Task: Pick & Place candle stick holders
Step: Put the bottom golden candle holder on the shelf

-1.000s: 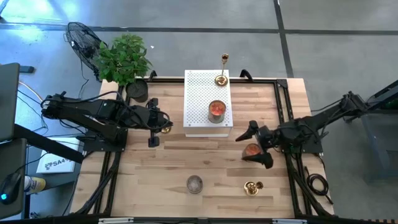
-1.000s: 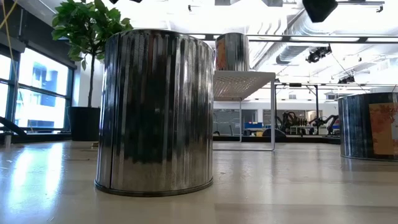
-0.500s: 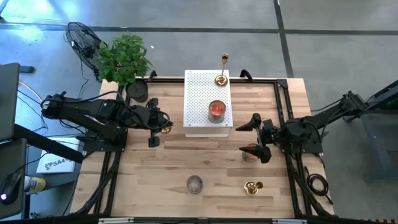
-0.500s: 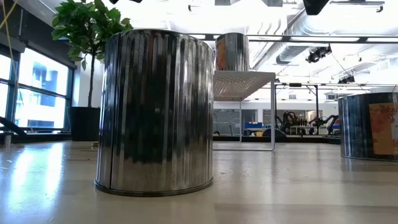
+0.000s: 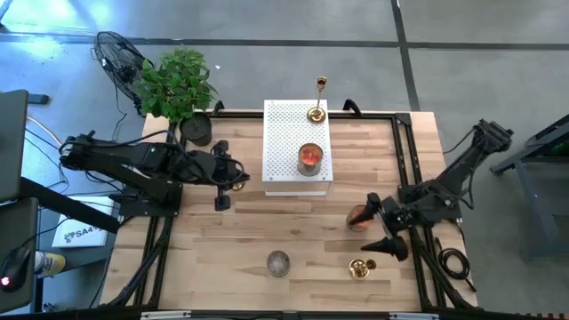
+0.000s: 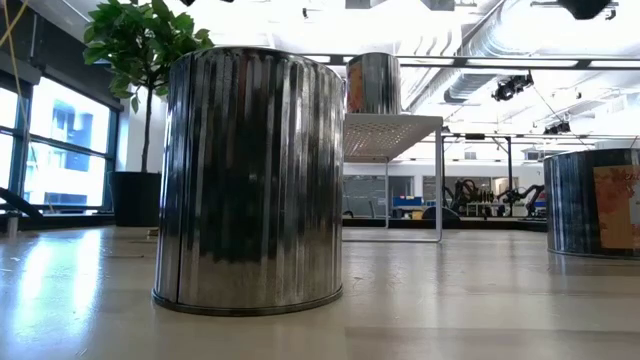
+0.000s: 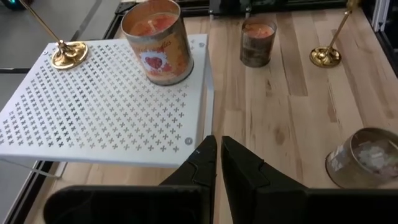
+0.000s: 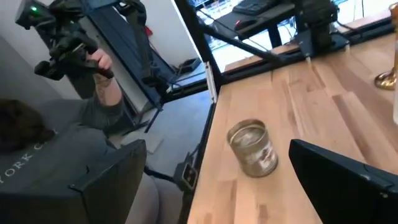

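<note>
Wooden table (image 5: 222, 258) w/ a white perforated riser (image 5: 286, 133) at its 12 o'clock; one candle stick holder (image 5: 316, 112) stands on the riser, another (image 5: 359, 267) at the table's 5 o'clock, just by our right gripper (image 5: 382, 222), jaws spread, empty; left gripper (image 5: 222, 182) at 9 o'clock, clenched on nothing. We judge them light, stiff, slick brass, top-heavy; pinch the slim stem low.

Robotics lab: framed workbench (image 5: 240, 258), ceiling ducts (image 6: 480, 70)
</note>
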Robot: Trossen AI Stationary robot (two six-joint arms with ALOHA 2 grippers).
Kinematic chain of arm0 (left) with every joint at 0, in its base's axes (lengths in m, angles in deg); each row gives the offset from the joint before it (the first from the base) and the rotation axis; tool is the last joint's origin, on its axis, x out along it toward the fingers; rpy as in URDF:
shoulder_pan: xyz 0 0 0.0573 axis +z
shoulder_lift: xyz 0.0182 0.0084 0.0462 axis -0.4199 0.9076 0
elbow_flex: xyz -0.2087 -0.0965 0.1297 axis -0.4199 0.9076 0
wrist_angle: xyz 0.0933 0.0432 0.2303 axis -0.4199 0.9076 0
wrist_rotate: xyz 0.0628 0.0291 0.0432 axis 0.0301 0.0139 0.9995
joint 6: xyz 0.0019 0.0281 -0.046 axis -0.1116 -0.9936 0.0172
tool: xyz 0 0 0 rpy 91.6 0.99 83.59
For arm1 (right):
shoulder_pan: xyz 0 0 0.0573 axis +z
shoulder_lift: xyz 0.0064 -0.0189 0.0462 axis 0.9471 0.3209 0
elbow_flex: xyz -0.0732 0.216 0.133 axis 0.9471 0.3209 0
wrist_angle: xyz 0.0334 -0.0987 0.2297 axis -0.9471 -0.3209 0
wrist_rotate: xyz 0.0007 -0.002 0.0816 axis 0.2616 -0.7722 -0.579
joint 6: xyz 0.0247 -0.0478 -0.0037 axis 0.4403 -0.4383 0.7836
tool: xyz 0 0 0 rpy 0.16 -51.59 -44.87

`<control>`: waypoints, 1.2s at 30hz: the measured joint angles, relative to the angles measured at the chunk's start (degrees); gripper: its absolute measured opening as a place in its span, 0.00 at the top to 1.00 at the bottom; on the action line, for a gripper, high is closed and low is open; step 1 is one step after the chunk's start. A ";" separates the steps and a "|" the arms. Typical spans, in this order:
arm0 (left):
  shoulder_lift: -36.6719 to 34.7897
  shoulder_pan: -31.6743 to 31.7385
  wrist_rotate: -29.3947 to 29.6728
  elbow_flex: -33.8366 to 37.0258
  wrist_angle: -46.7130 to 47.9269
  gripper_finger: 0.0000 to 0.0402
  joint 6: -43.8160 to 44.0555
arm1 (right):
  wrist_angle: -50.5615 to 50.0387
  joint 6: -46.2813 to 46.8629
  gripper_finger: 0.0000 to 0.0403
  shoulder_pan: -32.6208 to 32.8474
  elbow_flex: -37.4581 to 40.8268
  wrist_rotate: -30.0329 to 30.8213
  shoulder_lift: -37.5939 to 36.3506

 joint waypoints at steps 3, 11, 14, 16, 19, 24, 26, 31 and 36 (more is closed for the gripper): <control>0.74 0.00 0.01 -0.07 -1.41 0.95 0.13 | -4.92 2.12 0.03 3.99 -2.30 4.38 0.02; 4.41 0.00 -0.01 0.02 -1.93 0.95 1.08 | -21.25 -0.92 0.09 10.53 -15.19 17.02 4.31; 5.81 0.00 -0.01 0.02 -1.88 0.95 1.08 | -26.90 0.86 0.12 10.97 -21.30 17.55 8.07; 6.44 0.00 -0.03 0.00 -1.80 0.95 1.08 | -29.35 2.28 0.13 11.04 -25.31 17.74 11.05; 7.18 0.00 -0.02 0.00 -1.85 0.95 1.05 | -33.12 2.56 0.13 11.04 -31.42 17.32 15.87; 7.48 0.00 -0.01 0.00 -1.87 0.95 0.91 | -44.29 10.60 0.13 11.04 -41.53 16.45 23.26; 7.48 0.00 -0.01 0.00 -1.87 0.95 0.85 | -51.95 16.78 0.13 10.94 -45.23 15.96 25.99; 7.48 0.00 -0.01 0.00 -1.98 0.95 -0.14 | -71.36 34.63 0.12 9.40 -53.61 10.00 32.79; 7.48 0.00 -0.01 0.00 -2.30 0.95 -0.43 | -77.62 43.69 0.12 6.52 -58.42 -2.63 37.87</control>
